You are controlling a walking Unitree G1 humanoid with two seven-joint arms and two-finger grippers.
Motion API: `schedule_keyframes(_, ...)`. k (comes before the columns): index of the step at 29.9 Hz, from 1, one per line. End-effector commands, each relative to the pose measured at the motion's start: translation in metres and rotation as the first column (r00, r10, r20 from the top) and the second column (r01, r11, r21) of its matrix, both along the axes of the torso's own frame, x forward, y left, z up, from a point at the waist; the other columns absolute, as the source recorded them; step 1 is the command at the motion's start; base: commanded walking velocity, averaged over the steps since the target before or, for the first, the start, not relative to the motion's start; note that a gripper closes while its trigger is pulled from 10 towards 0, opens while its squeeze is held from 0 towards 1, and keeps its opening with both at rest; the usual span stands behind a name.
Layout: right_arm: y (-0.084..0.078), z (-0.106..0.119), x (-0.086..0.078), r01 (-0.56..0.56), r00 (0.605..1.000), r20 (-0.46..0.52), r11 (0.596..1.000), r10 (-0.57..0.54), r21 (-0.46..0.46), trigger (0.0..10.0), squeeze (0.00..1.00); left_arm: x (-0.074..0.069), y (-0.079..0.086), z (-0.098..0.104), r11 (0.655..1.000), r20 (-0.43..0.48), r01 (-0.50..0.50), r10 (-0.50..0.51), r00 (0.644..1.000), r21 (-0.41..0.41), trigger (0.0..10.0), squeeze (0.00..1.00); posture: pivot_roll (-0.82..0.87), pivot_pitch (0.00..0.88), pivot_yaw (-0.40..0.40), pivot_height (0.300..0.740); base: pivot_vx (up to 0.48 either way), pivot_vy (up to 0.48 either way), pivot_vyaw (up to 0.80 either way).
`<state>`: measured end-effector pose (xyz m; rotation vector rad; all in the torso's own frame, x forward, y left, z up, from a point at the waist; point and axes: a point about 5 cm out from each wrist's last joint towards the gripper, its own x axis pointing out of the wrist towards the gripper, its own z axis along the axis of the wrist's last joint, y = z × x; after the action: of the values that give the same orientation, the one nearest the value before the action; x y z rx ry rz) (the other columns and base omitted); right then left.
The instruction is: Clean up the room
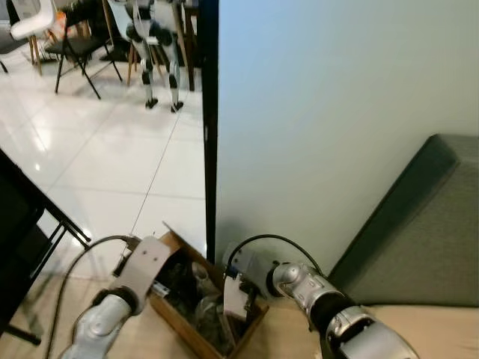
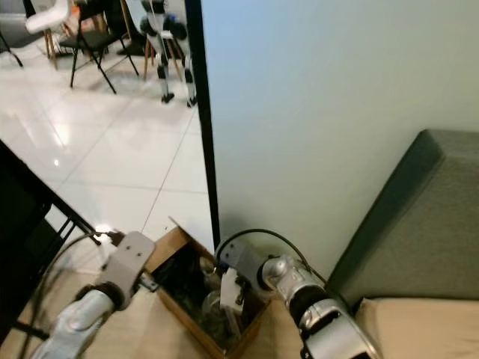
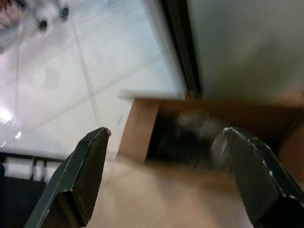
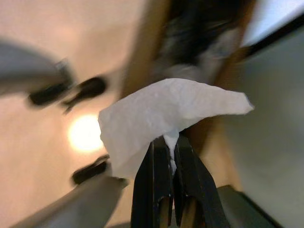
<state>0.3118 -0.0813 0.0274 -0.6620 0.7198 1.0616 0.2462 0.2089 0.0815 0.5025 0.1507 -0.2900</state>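
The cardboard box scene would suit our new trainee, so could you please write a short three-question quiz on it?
1. True or false: the right gripper holds a white tissue.
2. Is the left gripper open or shut?
3. What stands against the wall beside the cardboard box: A) a grey sofa; B) a fridge; C) a ladder?

Key: 1 true; 2 open; 3 A.

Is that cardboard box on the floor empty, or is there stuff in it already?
Not empty. The open cardboard box already holds a dark jumble of trash, items unclear. The right gripper holds a white tissue above it.
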Motion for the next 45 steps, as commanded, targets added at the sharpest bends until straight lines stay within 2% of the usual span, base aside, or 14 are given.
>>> schedule_keyframes(1, 0.001, -0.006, -0.006, -0.023, 0.999, -0.031, 1.0, 0.022, -0.009, 10.0, 0.0, -0.004, -0.001, 0.0, 0.999, -0.005, 0.028, -0.028, 1.0, 0.021, 10.0, 0.0, 0.01, 0.224, -0.079, 0.74, 0.0, 0.0, 0.0)
schedule_keyframes(2, 0.004, -0.007, -0.006, -0.004, 1.0, 0.001, 1.0, 0.004, -0.013, 10.0, 0.0, -0.009, 0.001, 0.003, 0.999, 0.0, 0.032, -0.032, 0.999, 0.02, 10.0, 0.0, 0.03, 0.278, -0.095, 0.74, 0.0, 0.0, 0.0)
schedule_keyframes(4, 0.007, -0.009, -0.005, 0.017, 0.999, 0.043, 1.0, -0.016, -0.017, 10.0, 0.0, -0.015, 0.002, 0.007, 0.999, 0.006, 0.038, -0.038, 0.999, 0.018, 10.0, 0.0, 0.03, 0.285, -0.096, 0.74, 0.0, 0.0, 0.0)
schedule_keyframes(9, 0.016, -0.004, 0.001, 0.1, 0.982, 0.158, 0.995, -0.101, 0.015, 10.0, 0.0, -0.031, -0.025, 0.015, 0.979, 0.03, 0.203, -0.202, 0.979, -0.025, 10.0, 0.0, 0.07, 0.353, -0.092, 0.74, 0.0, 0.0, 0.0)
schedule_keyframes(14, 0.02, -0.002, 0.004, 0.18, 0.97, 0.158, 0.982, -0.187, 0.061, 10.0, 0.0, -0.041, -0.037, 0.015, 0.956, 0.003, 0.29, -0.29, 0.957, -0.035, 10.0, 0.0, 0.08, 0.365, -0.084, 0.74, 0.0, 0.0, 0.0)
schedule_keyframes(19, 0.023, -0.008, -0.002, 0.164, 0.974, 0.152, 0.985, -0.169, 0.047, 10.0, 0.0, -0.051, -0.044, 0.016, 0.931, -0.014, 0.358, -0.36, 0.933, -0.072, 10.0, 0.0, 0.09, 0.362, -0.08, 0.74, 0.0, 0.0, 0.0)
schedule_keyframes(26, 0.027, -0.011, -0.005, 0.17, 0.973, 0.15, 0.984, -0.176, 0.053, 10.0, 0.0, -0.055, -0.043, 0.012, 0.924, -0.068, 0.379, -0.381, 0.922, -0.049, 10.0, 0.0, 0.09, 0.36, -0.077, 0.74, 0.0, 0.0, 0.0)
schedule_keyframes(27, 0.028, -0.011, -0.006, 0.173, 0.973, 0.144, 0.983, -0.18, 0.058, 10.0, 0.21, -0.055, -0.043, 0.011, 0.923, -0.069, 0.382, -0.384, 0.921, -0.042, 10.0, 0.0, 0.09, 0.353, -0.076, 0.74, 0.0, 0.0, 0.0)
schedule_keyframes(29, 0.029, -0.011, -0.006, 0.177, 0.973, 0.14, 0.982, -0.184, 0.062, 10.0, 0.21, -0.055, -0.043, 0.011, 0.922, -0.07, 0.384, -0.386, 0.92, -0.038, 10.0, 0.0, 0.09, 0.353, -0.076, 0.74, 0.0, 0.0, 0.0)
schedule_keyframes(30, 0.03, -0.011, -0.007, 0.181, 0.973, 0.134, 0.981, -0.189, 0.068, 10.0, 0.89, -0.055, -0.043, 0.011, 0.922, -0.071, 0.386, -0.388, 0.919, -0.036, 10.0, 0.0, 0.09, 0.35, -0.076, 0.74, 0.0, 0.0, 0.0)
schedule_keyframes(31, 0.03, -0.012, -0.007, 0.186, 0.973, 0.127, 0.98, -0.195, 0.073, 10.0, 1.0, -0.055, -0.043, 0.011, 0.921, -0.071, 0.388, -0.39, 0.918, -0.033, 10.0, 0.0, 0.09, 0.35, -0.076, 0.74, 0.0, 0.0, 0.0)
schedule_keyframes(36, 0.031, -0.012, -0.007, 0.185, 0.972, 0.136, 0.98, -0.193, 0.071, 10.0, 1.0, -0.054, -0.043, 0.012, 0.92, -0.073, 0.39, -0.391, 0.917, -0.029, 10.0, 0.0, 0.09, 0.35, -0.076, 0.74, 0.0, 0.0, 0.0)
schedule_keyframes(37, 0.031, -0.012, -0.007, 0.185, 0.971, 0.143, 0.98, -0.193, 0.069, 10.0, 0.0, -0.053, -0.043, 0.012, 0.92, -0.074, 0.391, -0.391, 0.917, -0.025, 10.0, 0.0, 0.09, 0.341, -0.071, 0.74, 0.0, 0.0, 0.0)
schedule_keyframes(45, 0.034, -0.005, -0.002, 0.199, 0.964, 0.159, 0.976, -0.212, 0.094, 10.0, 0.0, -0.049, -0.042, 0.011, 0.923, -0.076, 0.384, -0.383, 0.921, -0.009, 10.0, 0.0, 0.09, 0.334, -0.062, 0.74, 0.0, 0.0, 0.0)
